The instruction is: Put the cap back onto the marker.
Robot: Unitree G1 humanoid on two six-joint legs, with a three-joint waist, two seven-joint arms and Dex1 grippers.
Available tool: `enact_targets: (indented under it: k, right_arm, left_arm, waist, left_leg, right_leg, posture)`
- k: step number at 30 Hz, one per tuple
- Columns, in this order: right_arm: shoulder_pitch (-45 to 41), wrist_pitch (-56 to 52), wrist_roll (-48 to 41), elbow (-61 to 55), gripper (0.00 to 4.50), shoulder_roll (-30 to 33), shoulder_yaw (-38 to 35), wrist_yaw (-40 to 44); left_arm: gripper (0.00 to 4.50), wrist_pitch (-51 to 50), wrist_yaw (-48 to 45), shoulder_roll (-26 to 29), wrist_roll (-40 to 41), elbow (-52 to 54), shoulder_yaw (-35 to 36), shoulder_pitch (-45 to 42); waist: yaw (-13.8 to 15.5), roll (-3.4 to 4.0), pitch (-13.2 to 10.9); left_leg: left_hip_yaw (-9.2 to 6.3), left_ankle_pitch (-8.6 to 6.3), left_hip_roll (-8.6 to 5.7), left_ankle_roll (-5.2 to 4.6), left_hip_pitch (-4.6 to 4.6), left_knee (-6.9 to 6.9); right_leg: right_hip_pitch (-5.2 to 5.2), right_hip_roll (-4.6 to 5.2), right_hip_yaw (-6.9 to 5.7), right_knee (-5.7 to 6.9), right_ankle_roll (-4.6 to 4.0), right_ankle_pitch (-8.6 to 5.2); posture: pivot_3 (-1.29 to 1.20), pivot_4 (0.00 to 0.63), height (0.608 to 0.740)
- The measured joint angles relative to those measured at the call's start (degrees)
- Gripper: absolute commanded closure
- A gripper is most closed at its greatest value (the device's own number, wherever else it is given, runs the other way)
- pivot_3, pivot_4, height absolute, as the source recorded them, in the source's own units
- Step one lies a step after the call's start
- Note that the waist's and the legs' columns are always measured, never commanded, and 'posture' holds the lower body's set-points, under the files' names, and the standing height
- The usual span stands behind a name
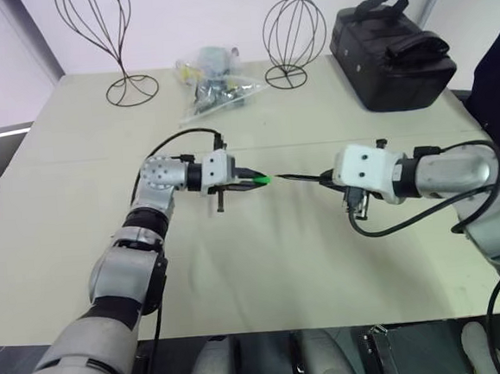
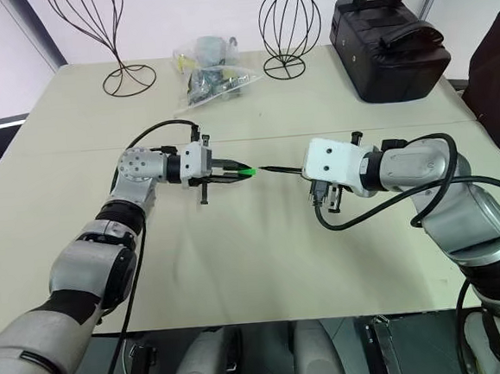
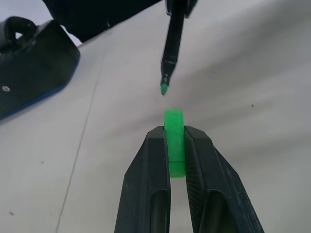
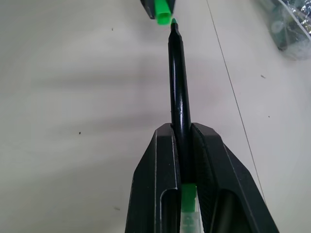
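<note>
My left gripper is shut on the small bright green cap, whose open end sticks out past the fingertips. The same cap hangs above the middle of the table. My right gripper is shut on the thin black marker, which has a green end between the fingers. The marker points left toward the cap. Its green tip sits just short of the cap's mouth, slightly off to one side, with a small gap between them.
A beige table lies under both arms. At the back stand two wire frames, a clear bag of small parts and a black case.
</note>
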State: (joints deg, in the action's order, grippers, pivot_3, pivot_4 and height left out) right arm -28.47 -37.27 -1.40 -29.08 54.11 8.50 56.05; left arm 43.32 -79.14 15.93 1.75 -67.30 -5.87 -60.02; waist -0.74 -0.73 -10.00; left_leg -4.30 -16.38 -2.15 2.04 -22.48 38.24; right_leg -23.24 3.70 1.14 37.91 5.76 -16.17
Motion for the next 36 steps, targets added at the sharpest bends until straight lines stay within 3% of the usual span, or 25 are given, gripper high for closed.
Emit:
enact_targets:
  k: [36]
  right_arm:
    - [0.4, -1.1, -0.1, -1.0, 4.45, -0.2, 0.6, 0.0]
  left_arm:
    - [4.50, 1.0, 0.4, -1.2, 0.0, -0.6, 0.0, -0.9]
  waist:
    - [0.0, 0.00, 0.0]
  left_leg:
    - [0.00, 0.00, 0.00, 0.00, 0.00, 0.00]
  right_leg:
    - [0.00, 0.00, 0.00, 0.00, 0.00, 0.00]
  posture:
    - [0.00, 0.150, 0.740]
